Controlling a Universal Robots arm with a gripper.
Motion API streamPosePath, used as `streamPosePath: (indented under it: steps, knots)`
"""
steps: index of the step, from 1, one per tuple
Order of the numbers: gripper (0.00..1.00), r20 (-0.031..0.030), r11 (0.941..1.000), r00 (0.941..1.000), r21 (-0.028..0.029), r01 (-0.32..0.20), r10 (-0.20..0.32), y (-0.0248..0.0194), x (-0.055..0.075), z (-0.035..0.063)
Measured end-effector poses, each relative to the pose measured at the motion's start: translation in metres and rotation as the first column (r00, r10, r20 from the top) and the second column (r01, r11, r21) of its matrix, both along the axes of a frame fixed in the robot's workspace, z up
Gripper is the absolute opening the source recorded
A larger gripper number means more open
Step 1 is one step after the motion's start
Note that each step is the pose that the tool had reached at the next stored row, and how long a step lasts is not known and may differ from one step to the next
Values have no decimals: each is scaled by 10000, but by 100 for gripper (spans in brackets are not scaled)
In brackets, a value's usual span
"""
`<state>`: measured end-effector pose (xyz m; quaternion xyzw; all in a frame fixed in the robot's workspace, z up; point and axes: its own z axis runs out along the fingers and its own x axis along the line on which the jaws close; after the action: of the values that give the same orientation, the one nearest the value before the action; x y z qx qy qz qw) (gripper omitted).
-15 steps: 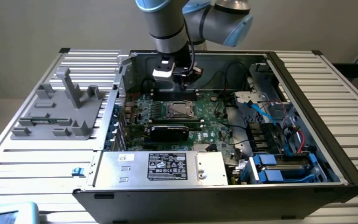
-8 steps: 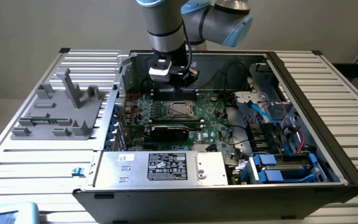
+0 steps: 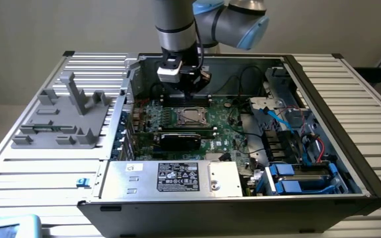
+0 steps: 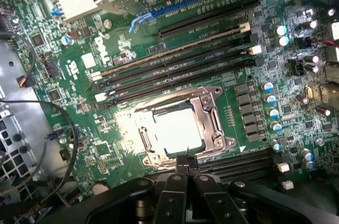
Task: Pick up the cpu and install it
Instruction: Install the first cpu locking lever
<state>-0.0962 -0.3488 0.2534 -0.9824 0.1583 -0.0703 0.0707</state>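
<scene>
Pressed-together pincer (image 4: 187,167) hovers beside silver, glare-bright square cpu (image 4: 177,131) seated in socket frame (image 4: 212,113).

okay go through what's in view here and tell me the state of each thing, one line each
cpu: seated flat in the socket, nothing gripping it.
socket frame: lying around the cpu.
pincer: fingertips together, empty, just above the socket's edge.
computer case: side open, motherboard exposed.
black card: plugged into its slot.

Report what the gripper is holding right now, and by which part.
Nothing is held. The gripper has its fingertips together with nothing between them, just above the cpu, which lies in its socket.
</scene>
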Motion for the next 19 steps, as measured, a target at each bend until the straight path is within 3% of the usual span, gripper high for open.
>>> streamPosePath:
  steps: [7, 11, 15, 19]
  knots:
    - [11, -97, 9995, 10000, -303, -4, 1, 0, 0, 99]
    - [11, -208, 9989, 9998, -464, -10, 0, 0, 4, 156]
    - [11, -370, 9986, 9993, -534, -18, -2, 0, 29, 214]
    - [11, -384, 9986, 9993, -535, -18, -3, 0, 29, 215]
